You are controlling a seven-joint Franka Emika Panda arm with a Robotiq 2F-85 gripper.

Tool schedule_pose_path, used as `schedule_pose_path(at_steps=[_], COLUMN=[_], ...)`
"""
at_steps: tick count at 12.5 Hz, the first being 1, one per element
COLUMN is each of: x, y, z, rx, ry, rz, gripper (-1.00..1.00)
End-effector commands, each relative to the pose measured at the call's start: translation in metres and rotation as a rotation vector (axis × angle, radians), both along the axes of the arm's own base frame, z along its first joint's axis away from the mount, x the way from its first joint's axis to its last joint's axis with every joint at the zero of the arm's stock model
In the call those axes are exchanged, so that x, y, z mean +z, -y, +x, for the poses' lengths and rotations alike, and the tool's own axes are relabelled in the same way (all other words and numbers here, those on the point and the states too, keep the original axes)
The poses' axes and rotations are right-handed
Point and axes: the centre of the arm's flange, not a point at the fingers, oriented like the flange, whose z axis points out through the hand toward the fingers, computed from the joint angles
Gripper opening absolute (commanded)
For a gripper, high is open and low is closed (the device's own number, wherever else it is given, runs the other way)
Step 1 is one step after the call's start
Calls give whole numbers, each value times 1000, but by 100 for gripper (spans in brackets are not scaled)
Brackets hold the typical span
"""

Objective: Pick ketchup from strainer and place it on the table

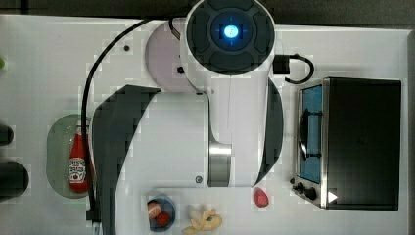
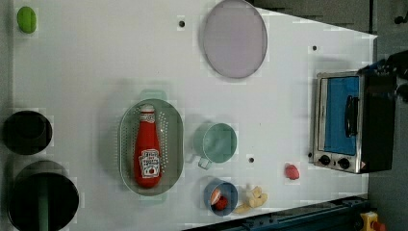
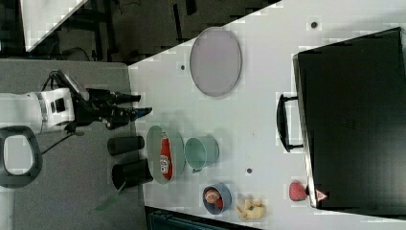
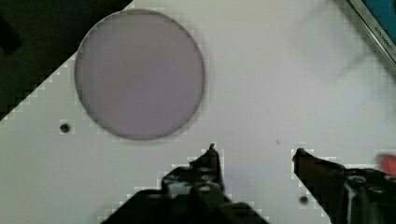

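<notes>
Top view: strainer and ketchup partly behind the arm; pincer apart, empty.

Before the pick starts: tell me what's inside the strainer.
The ketchup lies lengthwise in the strainer, cap toward the left view's top. Nothing else shows on the perforated bottom; the part beneath the bottle is covered.

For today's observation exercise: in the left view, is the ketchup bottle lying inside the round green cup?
No. The ketchup lies in the pale green strainer, while the cup beside it holds nothing.
</notes>
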Motion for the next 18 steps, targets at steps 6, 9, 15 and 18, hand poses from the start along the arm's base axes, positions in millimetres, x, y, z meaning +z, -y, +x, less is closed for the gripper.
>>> schedule_pose_path(at_steps=[6, 9, 15, 18], x=[62, 44, -9, -43], y=[-29, -99, -243, -304], z=[-77, -72, -96, -122], rx=[-31, 99, 376, 508], ry=[-15, -15, -92, -133], rz=[-17, -31, -48, -42], gripper=[100, 100, 100, 100])
